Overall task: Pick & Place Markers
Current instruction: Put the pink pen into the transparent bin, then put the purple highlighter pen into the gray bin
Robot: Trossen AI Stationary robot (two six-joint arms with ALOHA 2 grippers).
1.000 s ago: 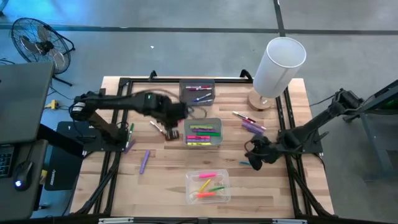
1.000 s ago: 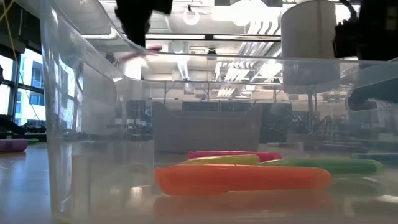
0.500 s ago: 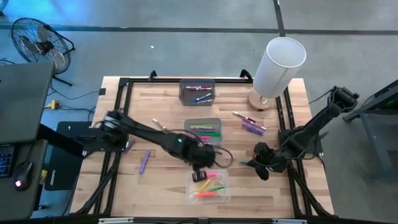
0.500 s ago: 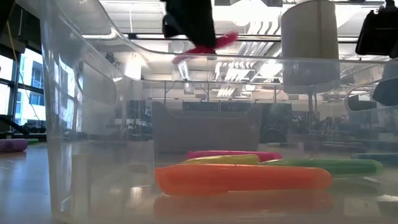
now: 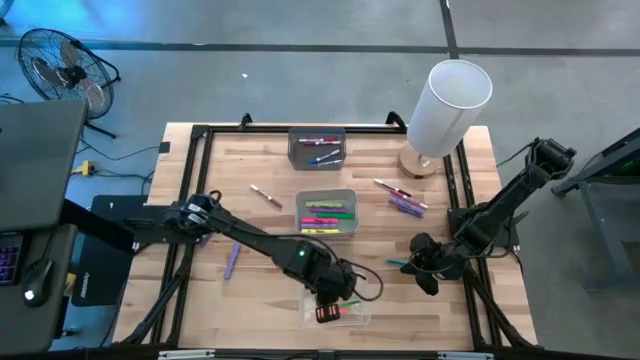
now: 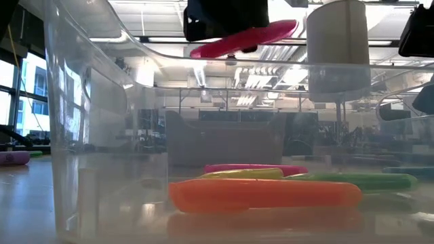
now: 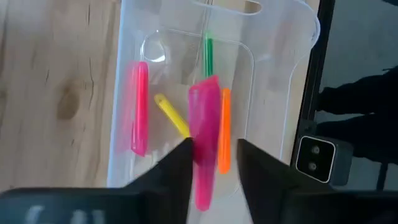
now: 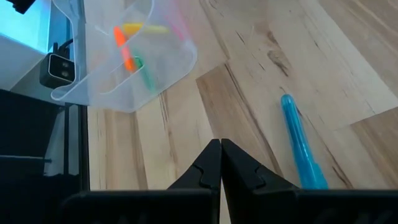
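Note:
My left gripper (image 5: pixel 325 312) (image 7: pixel 211 168) hovers over the clear bin (image 5: pixel 306 288) (image 7: pixel 280 93) near the table's near edge, opening to let go of a pink marker (image 7: pixel 205 124) (image 6: pixel 251 35). Pink, yellow, green and orange markers (image 7: pixel 138 112) lie flat on that bin's floor. My right gripper (image 5: pixel 425 275) (image 8: pixel 220 152) is shut and holds nothing, low over the table's right part. A blue marker (image 8: pixel 300 146) (image 5: pixel 398 263) lies on the wood just beside it. Purple and other loose markers (image 5: pixel 400 198) (image 5: pixel 232 259) lie on the table. My left gripper is letting go of the pink marker between its two fingers, on the stretch nearer one end (image 7: pixel 202 162). The fingers come from above, pointing down, and lie across it. The marker is lifted clear above the clear bin, nearly level and slightly tilted, its longer end (image 6: pixel 285 28) sticking out sideways.
Two grey bins with markers stand in the table's middle (image 5: pixel 345 195) and near its far edge (image 5: pixel 295 150). A tall white cylinder on a wooden base (image 5: pixel 448 100) stands at the far right corner. A thin pen (image 5: pixel 264 195) lies left of the middle bin.
My left gripper has travelled from beside the middle grey bin toward the table's near edge, carrying the pink marker, and now stands over the clear bin. My right gripper has shifted slightly toward the near edge.

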